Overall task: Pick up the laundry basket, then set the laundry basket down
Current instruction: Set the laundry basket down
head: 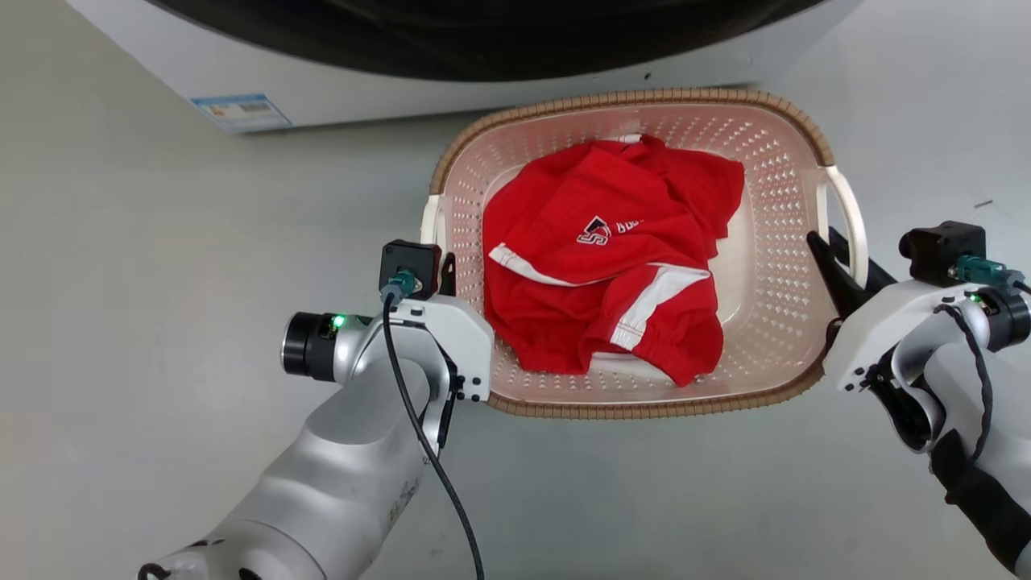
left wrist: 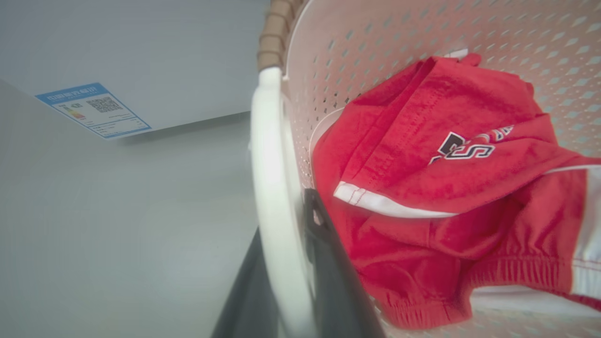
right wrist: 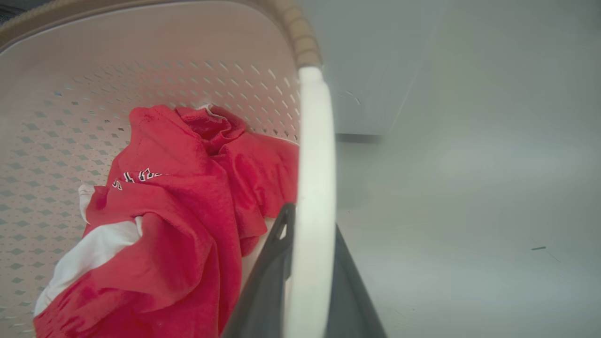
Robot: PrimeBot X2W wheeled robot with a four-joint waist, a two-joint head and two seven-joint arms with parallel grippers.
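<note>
Laundry room: a washer point(head: 362, 93) beside the laundry basket point(head: 773, 242)

A smooth, pale grey floor point(head: 161, 322), evenly lit, runs up to a white washer point(head: 451, 84) with a dark door and a blue-edged label point(head: 240, 111) at its lower front.

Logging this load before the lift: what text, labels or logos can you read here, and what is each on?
"BU": white letters beside a black-and-white S-like emblem on the red garment in the laundry basket. The rest of the word is folded away and too small to read.
Blue-edged label on the washer: a QR code and printed lines, all too small to read.
Nothing else is readable.
</note>
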